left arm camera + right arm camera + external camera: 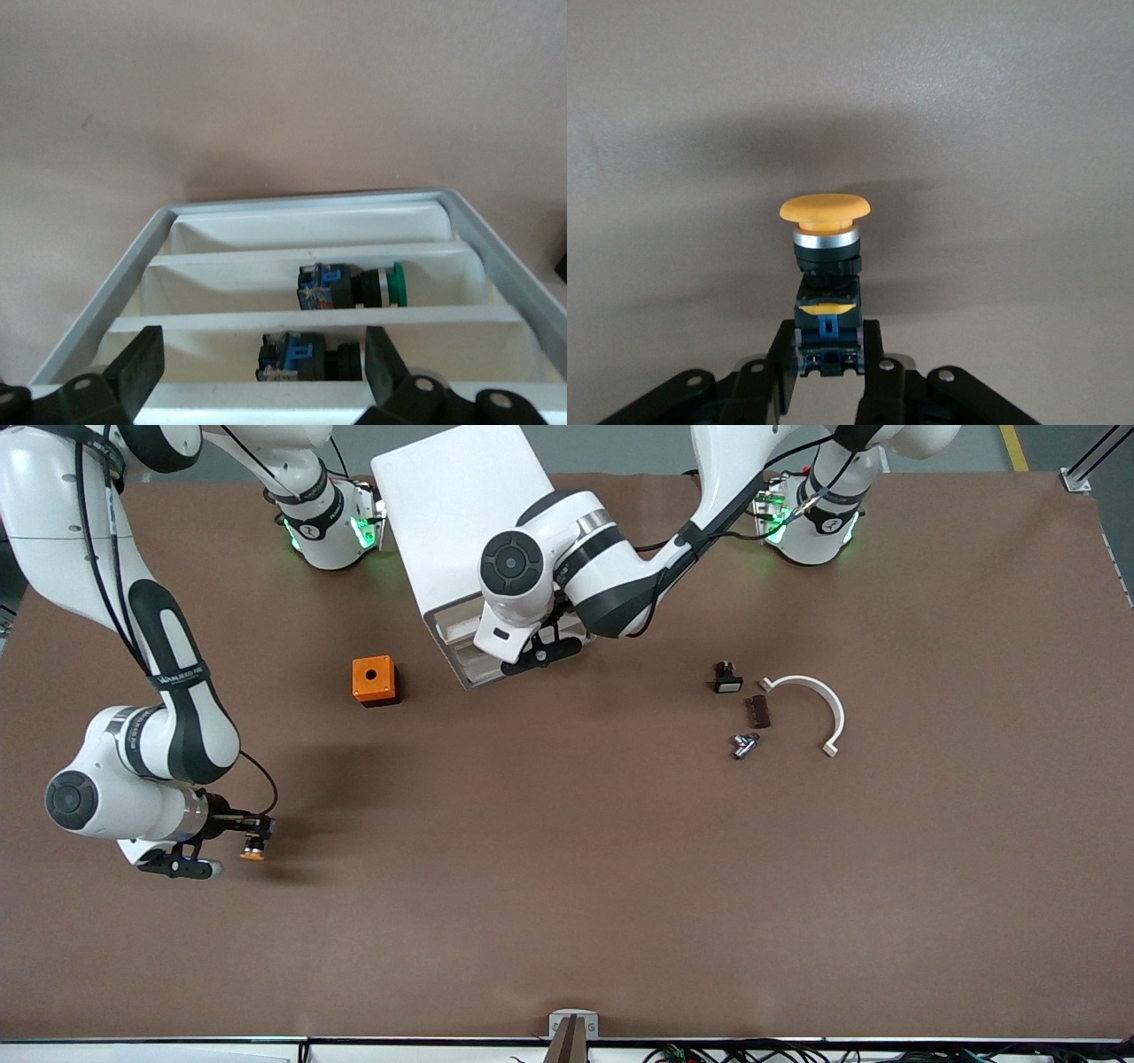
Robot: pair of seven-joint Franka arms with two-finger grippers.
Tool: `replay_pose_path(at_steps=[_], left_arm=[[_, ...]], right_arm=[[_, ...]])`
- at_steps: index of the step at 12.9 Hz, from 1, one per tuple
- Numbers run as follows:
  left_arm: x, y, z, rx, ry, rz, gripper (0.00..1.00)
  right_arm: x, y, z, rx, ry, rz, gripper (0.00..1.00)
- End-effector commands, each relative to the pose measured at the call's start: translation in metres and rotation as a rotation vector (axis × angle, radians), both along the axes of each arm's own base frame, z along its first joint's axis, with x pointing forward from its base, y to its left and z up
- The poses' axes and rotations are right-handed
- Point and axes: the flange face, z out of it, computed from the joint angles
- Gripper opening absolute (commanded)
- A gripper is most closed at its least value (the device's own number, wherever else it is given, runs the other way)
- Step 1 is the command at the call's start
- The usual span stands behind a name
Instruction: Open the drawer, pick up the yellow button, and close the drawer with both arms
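- Front view: the right hand (257, 837) sits low over the counter (567, 886) at the right arm's end, clamped on the button (253, 852).
- Right wrist view: its fingers (873, 359) pinch the blue rear end, orange cap pointing away from the hand.
- Left hand (261, 367) hangs spread wide just before the drawer (310, 266), gripping nothing (two other push buttons lie inside).
- Closing well probably means a square, level push on the drawer front; contact is hidden here.
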Motion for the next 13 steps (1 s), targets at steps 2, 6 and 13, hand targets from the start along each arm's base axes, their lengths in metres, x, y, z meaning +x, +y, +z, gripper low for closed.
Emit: replay_pose_path(at_steps=[2,6,13], left_arm=[[-0.025,-0.016,-0.008,0.0,0.034,-0.005,1.0],[0.008,0.005,-0.001,0.014,-0.004,0.044,1.0],[0.174,0.171,0.047,0.308,-0.417,0.053,1.0]], right_arm=[[0.0,-0.002,-0.005,0.01,0.012,0.009,0.09],[0.002,0.001,-0.003,0.005,0.008,0.013,0.67],[0.015,-0.003,0.068,-0.004,-0.096,0.014,1.0]])
